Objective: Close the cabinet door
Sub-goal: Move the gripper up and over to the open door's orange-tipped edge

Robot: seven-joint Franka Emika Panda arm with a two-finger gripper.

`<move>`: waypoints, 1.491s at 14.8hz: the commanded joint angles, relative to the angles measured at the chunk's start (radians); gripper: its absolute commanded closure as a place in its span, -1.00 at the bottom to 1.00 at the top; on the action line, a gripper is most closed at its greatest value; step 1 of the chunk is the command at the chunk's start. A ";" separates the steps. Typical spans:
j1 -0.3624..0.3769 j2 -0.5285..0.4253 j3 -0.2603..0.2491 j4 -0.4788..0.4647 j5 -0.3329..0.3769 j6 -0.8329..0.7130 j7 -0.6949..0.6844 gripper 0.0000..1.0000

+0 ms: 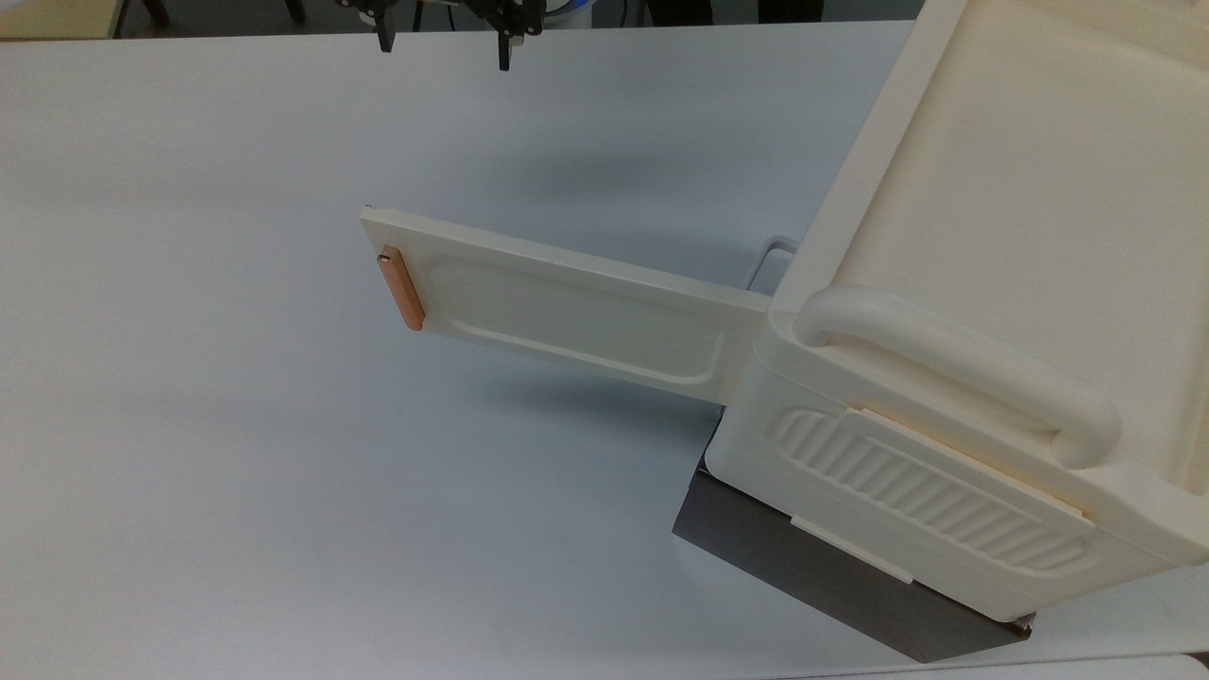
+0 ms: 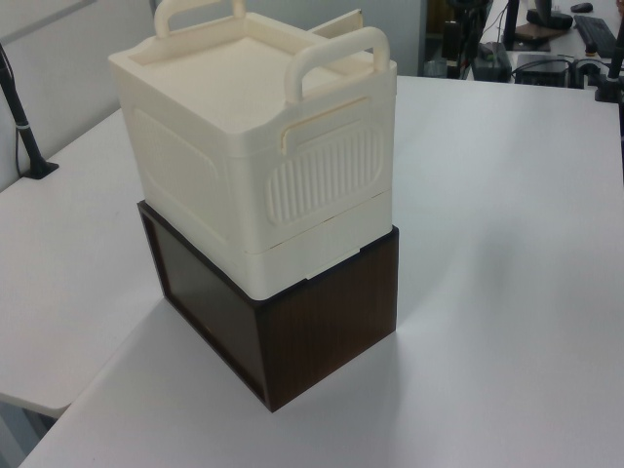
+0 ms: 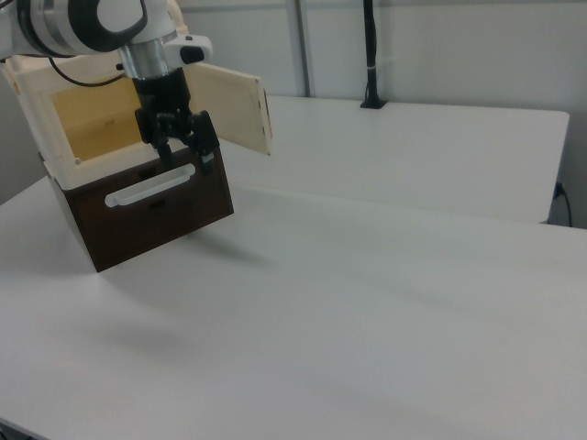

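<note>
The cabinet door (image 1: 567,307), smooth cream plastic with a copper bar handle (image 1: 400,288), stands open; tool (image 1: 444,52) fingers apart.

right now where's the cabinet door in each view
Top view: the cabinet door swings out from the cabinet toward the top view's left.
Left view: only its top edge peeks up behind the cabinet.
Right view: open, upper left, behind the gripper.
Shared landmark: the cabinet.

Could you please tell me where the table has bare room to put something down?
Most of the table is bare: everything on the top view's left of the open door and cabinet. There is also room between the door and the gripper at the far edge.
</note>
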 commanded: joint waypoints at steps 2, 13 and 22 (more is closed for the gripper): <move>-0.023 -0.019 -0.009 0.001 0.048 0.008 0.008 -1.00; -0.017 -0.015 -0.005 -0.001 0.048 0.010 0.005 0.08; -0.017 -0.004 -0.005 0.001 0.050 0.019 -0.026 1.00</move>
